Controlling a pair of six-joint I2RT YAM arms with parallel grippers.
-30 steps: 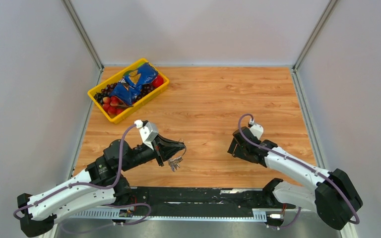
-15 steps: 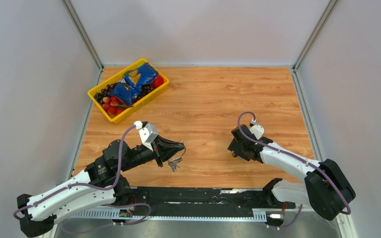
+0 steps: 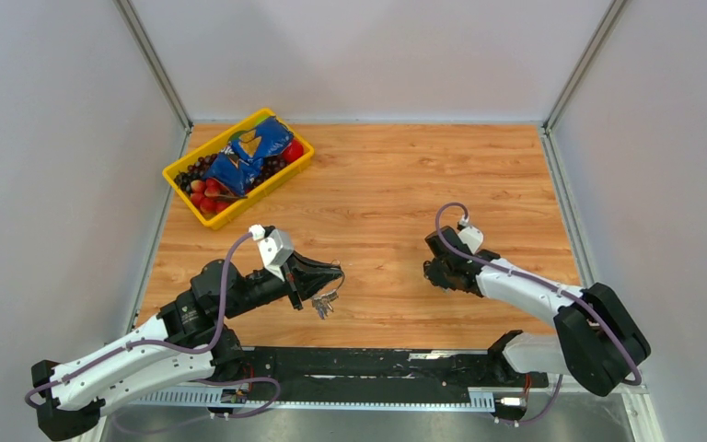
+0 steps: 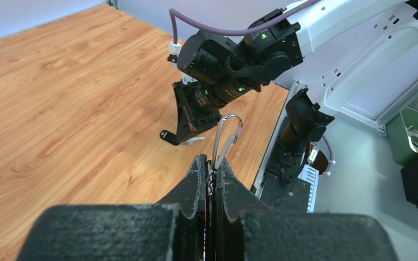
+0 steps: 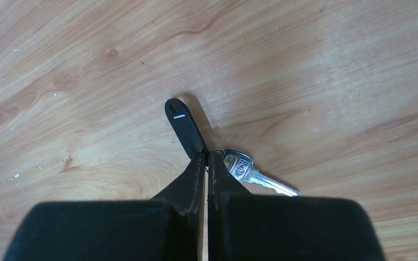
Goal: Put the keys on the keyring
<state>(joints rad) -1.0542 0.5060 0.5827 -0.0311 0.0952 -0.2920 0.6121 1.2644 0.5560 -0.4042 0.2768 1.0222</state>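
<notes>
**Both jaws closed, one on the keyring, one on the loose keys**

Near the near edge of the table (image 3: 405, 184), on its left side, the left gripper (image 4: 211, 161) is shut on the keyring (image 4: 229, 115). The wire loop stands out beyond the fingertips. A bunch of keys (image 3: 324, 302) hangs below the jaws.

Further right, also near the near edge, the right gripper (image 5: 207, 156) is closed at the place where a black tag (image 5: 183, 124) and a silver key (image 5: 250, 173) are joined. The tag points away past the fingertips and the key lies to the right of them. I cannot tell if they rest on the wood or are just above it.

I judge these pieces to be light, stiff and smooth, so they can turn or slip between the pads. A hold close to the hole of the key should keep it from swinging. The wire of the ring is thin and springy, so I think it must be held firmly near its opening.

At the far left corner stands a yellow basket (image 3: 272, 190), well apart from both grippers.
</notes>
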